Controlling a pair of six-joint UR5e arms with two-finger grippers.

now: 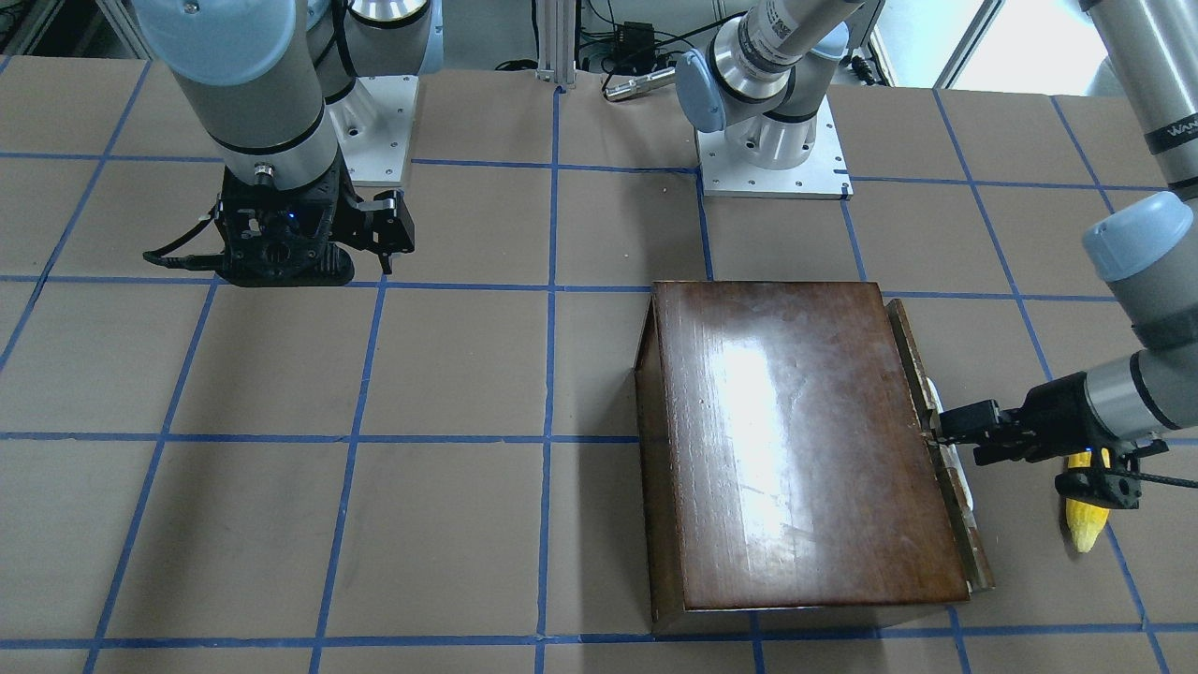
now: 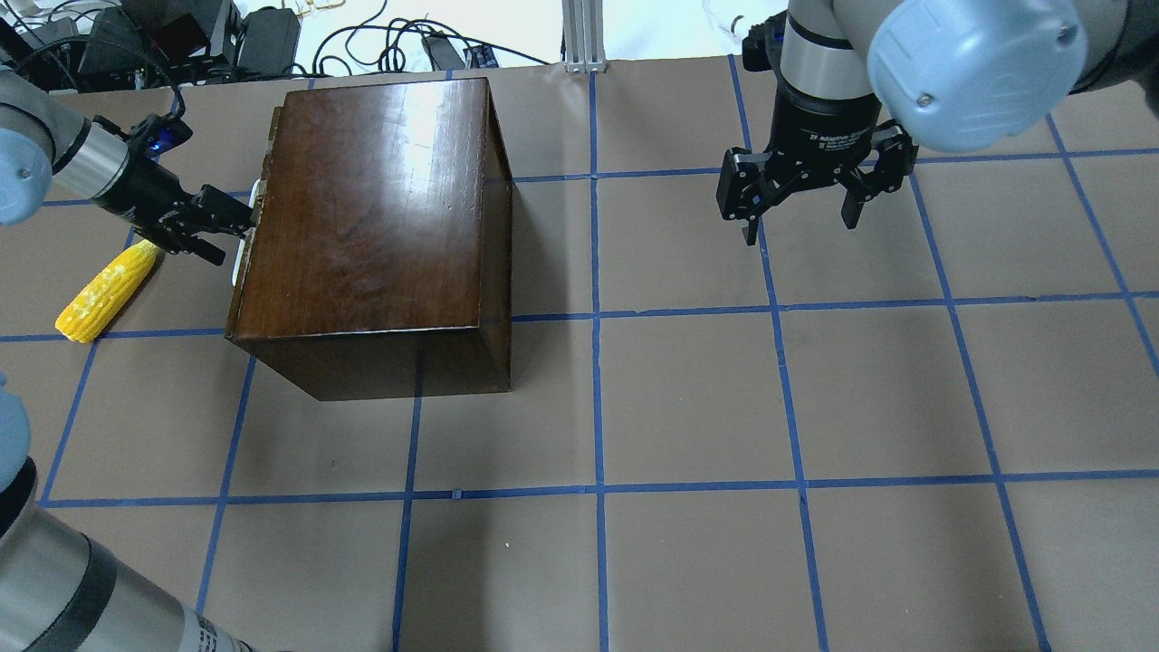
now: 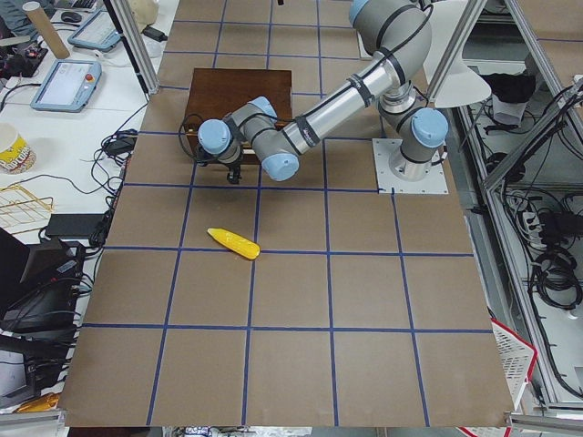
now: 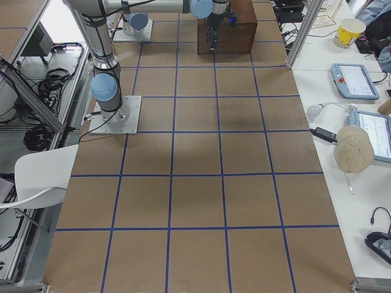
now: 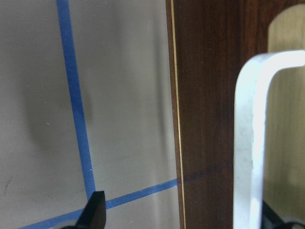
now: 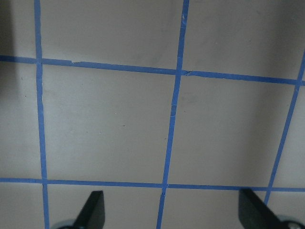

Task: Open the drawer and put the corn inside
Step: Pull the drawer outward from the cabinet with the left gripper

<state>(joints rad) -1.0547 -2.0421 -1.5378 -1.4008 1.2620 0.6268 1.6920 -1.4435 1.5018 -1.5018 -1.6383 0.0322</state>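
**A:** The left arm is stretching steeply down at the drawer (image 1: 910,346). Its tool (image 2: 237,237) is gaping, with fingers (image 5: 95,212) straddling the white handle (image 5: 248,143) and gripping nothing.

**B:** The right arm is pointing straight down, its tool (image 2: 800,231) released and hovering over the table (image 2: 688,407). The corn (image 2: 107,292) is lying on the table just beside the left tool.

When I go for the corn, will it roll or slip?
It may roll: the corn is round, tapered and lies loose on the flat table. It looks stiff, so it should not sag. Its bumpy kernels probably help the grip.
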